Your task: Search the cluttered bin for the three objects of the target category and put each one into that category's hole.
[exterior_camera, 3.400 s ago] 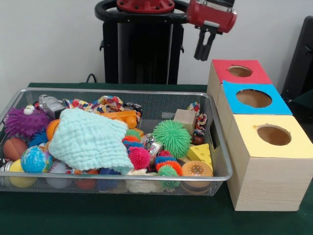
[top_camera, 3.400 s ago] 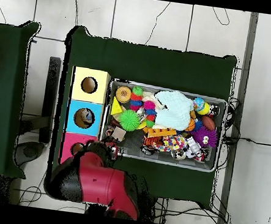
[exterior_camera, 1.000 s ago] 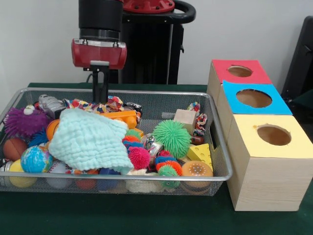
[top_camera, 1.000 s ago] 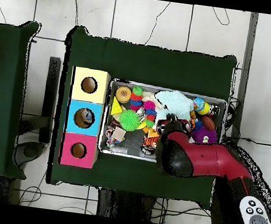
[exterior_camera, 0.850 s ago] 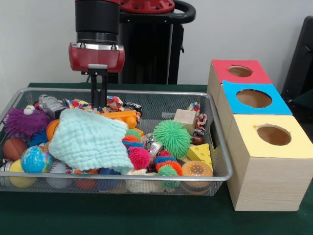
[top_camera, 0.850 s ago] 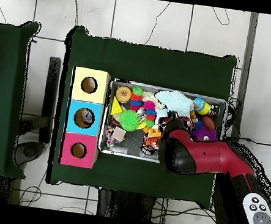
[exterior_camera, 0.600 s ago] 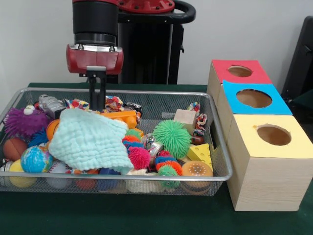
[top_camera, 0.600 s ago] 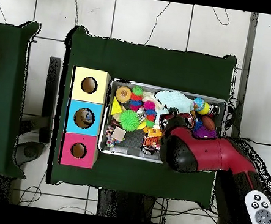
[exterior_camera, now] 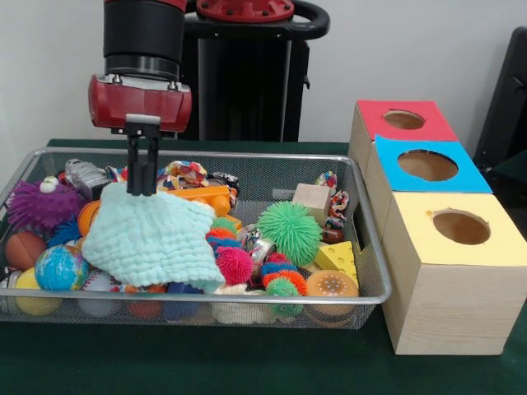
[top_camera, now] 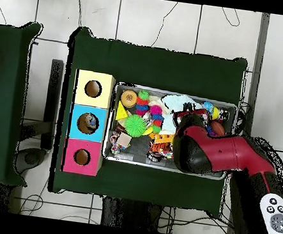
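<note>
I can read no writing or label on anything here. The table (exterior_camera: 247, 374) is covered with dark green cloth, behind it is a plain pale wall, and the overhead view shows a floor of light tiles with cables lying on it.

On the table stands a wire mesh bin (exterior_camera: 366, 247) full of toys, and just beside it a row of three wooden boxes, each with a round hole on top: the red box (exterior_camera: 428, 123), the blue box (exterior_camera: 461, 169) and the yellow box (exterior_camera: 428, 239).

The gripper (exterior_camera: 142, 191) hangs over the front left part of the bin. Its two black fingers (exterior_camera: 132, 164) stand close together with only a thin gap, and in the front view their tips overlap the top edge of the mint green cloth (exterior_camera: 152, 239). They do not pinch the cloth, but I cannot tell if they touch it or are clear of it. The cloth lies over the toys, with a green spiky ball (exterior_camera: 289, 231) to its right.
</note>
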`<state>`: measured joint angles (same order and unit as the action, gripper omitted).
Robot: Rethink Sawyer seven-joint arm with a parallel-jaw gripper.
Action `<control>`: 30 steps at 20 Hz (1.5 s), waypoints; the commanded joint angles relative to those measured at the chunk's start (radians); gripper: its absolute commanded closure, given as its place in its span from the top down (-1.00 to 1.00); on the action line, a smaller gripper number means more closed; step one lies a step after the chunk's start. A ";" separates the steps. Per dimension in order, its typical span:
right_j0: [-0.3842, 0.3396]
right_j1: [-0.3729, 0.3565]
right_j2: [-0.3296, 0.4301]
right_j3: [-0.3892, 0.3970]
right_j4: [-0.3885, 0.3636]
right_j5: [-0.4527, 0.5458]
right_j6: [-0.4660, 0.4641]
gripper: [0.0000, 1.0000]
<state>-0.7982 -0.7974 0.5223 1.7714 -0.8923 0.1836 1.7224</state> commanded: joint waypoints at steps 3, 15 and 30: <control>0.003 0.029 0.018 -0.101 -0.159 0.133 -0.243 -1.00; 0.002 0.071 0.003 -0.125 -0.261 0.122 -0.227 -1.00; 0.017 0.135 -0.081 -0.134 -0.373 0.105 -0.183 -1.00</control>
<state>-0.7722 -0.7135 0.5019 1.6840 -1.1483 0.1838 1.7224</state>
